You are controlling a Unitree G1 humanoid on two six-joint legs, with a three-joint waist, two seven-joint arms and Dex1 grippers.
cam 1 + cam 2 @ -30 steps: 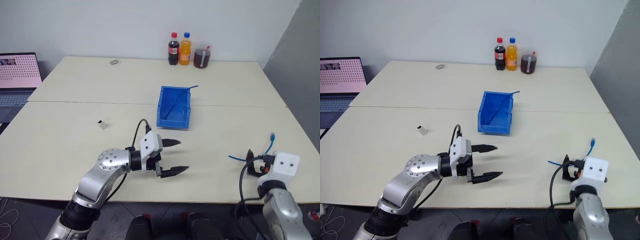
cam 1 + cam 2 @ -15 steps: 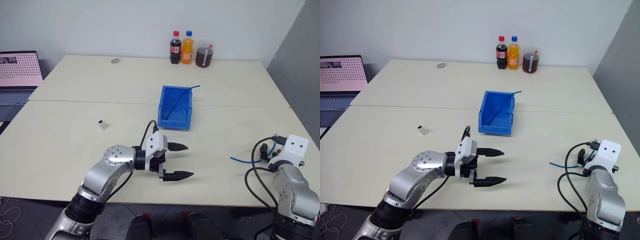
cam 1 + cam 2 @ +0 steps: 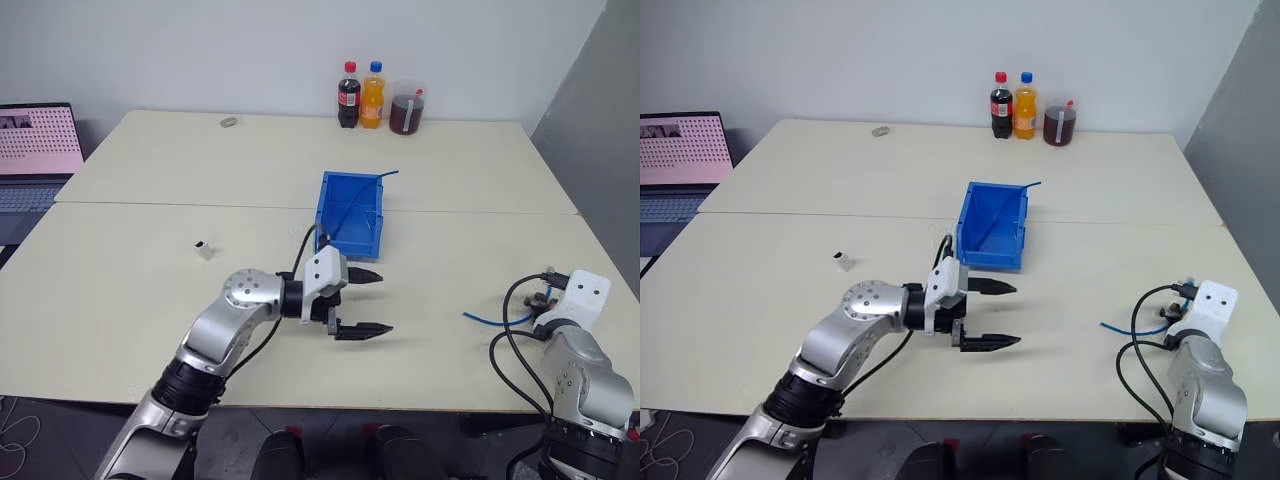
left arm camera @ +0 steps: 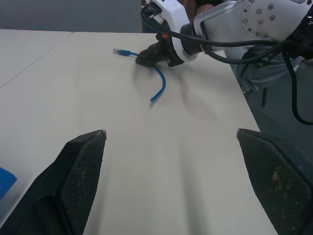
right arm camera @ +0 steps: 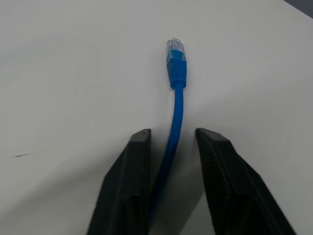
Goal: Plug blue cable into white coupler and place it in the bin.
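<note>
The blue cable point(image 5: 176, 103) lies curved on the table at the right, with its pale clear plug point(image 5: 175, 49) pointing away from me. My right gripper point(image 5: 171, 133) is low over it, the jaws drawn close on either side of the cable with a thin gap still showing. It also shows in the left wrist view as the right gripper point(image 4: 154, 53) straddling the cable point(image 4: 159, 83). My left gripper point(image 3: 384, 302) hovers wide open and empty over the table's middle, just in front of the bin point(image 3: 348, 245). The white coupler point(image 3: 204, 247) sits alone on the left.
A darker blue cable point(image 3: 362, 193) lies in the bin and pokes over its back rim. Two bottles point(image 3: 360, 96) and a cup of dark drink point(image 3: 404, 113) stand at the far edge. A small grey ring point(image 3: 229, 123) lies far left, beside a laptop point(image 3: 35, 150). The table's right edge is near the right arm.
My right arm swung out to the right, to the cable, then stayed there. My left gripper crept forward and right toward the bin, still open.
</note>
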